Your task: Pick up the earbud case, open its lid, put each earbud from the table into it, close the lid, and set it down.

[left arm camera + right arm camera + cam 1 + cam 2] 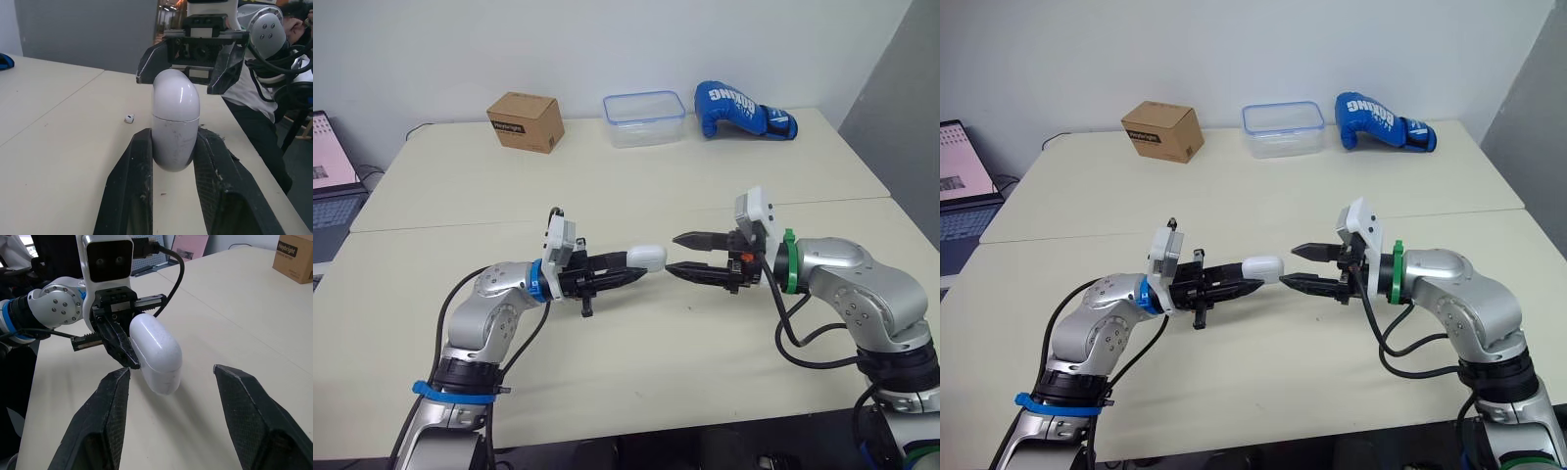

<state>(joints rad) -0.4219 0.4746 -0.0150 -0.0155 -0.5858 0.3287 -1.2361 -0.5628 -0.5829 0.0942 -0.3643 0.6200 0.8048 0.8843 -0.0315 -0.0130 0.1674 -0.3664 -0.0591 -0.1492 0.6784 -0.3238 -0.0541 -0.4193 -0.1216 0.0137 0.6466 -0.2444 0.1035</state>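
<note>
G1 at work: L tool (634, 266) is clamped on the base of the white earbud case (648, 257), holding it level above the surface (607, 362). Lid is shut and aimed at the R tool (673, 254), whose fingers stand apart just short of the lid end, prob. so R can flip it while L steadies. One earbud (129, 118) waits on the surface. Far-edge cardboard box (526, 120) reads approx. "Heybright"; lettering on blue glove (742, 110) looks like "BOXING"

Glossy plastic earbud case (175, 122), scuffed matt black fingers (129, 196), matt table (58, 147)
</note>
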